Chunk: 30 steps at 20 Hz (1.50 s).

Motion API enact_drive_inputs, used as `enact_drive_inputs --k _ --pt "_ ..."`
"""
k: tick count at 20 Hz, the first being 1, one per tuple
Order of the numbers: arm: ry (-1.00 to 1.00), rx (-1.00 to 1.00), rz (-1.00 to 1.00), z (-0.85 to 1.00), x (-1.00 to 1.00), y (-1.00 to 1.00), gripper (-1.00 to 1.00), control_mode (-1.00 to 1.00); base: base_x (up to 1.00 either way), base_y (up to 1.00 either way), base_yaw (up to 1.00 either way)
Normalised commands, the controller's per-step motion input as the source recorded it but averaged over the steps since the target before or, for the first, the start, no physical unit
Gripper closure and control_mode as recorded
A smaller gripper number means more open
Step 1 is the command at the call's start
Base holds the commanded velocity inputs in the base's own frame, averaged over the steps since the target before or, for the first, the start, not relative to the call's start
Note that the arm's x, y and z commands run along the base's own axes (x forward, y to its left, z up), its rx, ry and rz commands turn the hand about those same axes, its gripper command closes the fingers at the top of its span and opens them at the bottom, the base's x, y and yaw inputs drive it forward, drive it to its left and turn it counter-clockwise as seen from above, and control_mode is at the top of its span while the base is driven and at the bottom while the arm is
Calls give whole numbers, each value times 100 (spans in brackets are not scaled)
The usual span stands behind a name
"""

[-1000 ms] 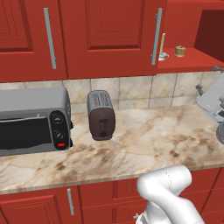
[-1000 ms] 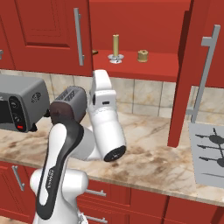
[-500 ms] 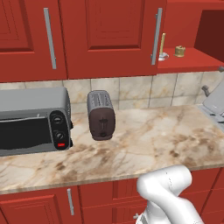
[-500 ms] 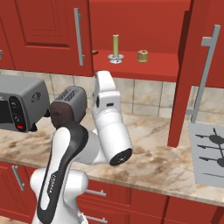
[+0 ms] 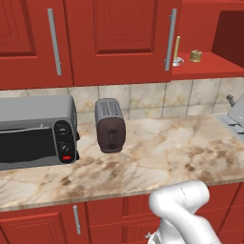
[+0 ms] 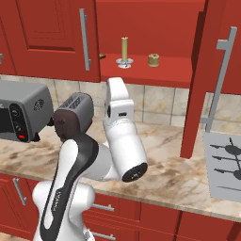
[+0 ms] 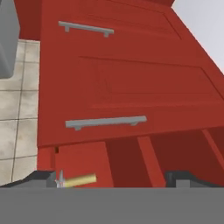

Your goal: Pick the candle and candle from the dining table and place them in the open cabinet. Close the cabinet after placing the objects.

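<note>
Between the earlier pictures and now, the arm's forearm tilts further back and its wrist end swings lower over the counter, while both candles keep their places on the shelf.

Cabinet: the red wall cabinet stands open, its right door swung out toward the camera with its long grey bar handle facing the room. It is left open because closing is the last step, judged not yet done.

Arm: folded over the marbled tabletop, drawn back from the shelf, probably to clear a path toward the door.

Toaster oven and toaster: bystanders against the tiled wall.

Stick candle: upright on its clear round dish, on the cabinet's inner shelf.

Squat brass candle: upright on the same shelf, near the stick candle but apart from it.

Jaws: spread wide and empty, both tips at the bottom corners of the hand view, facing the closed cabinet door's panels and handles.
</note>
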Motion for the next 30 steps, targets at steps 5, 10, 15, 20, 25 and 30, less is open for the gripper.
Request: enact_drive_inputs --k 5,10,15,20,25,30 --pt "11 -8 -13 0 -13 0 -100 -100 0 0 0" --pt "10 -9 -13 0 -12 -1 -100 -100 0 0 0" --pt "11 -5 -10 0 -9 -3 -100 -100 0 0 0" --pt "6 -2 -5 0 -13 -7 -100 -100 0 0 0" --pt "3 -2 -6 0 -15 -6 -100 -100 0 0 0" --pt "1 0 -6 0 -25 -13 -100 -100 0 0 0"
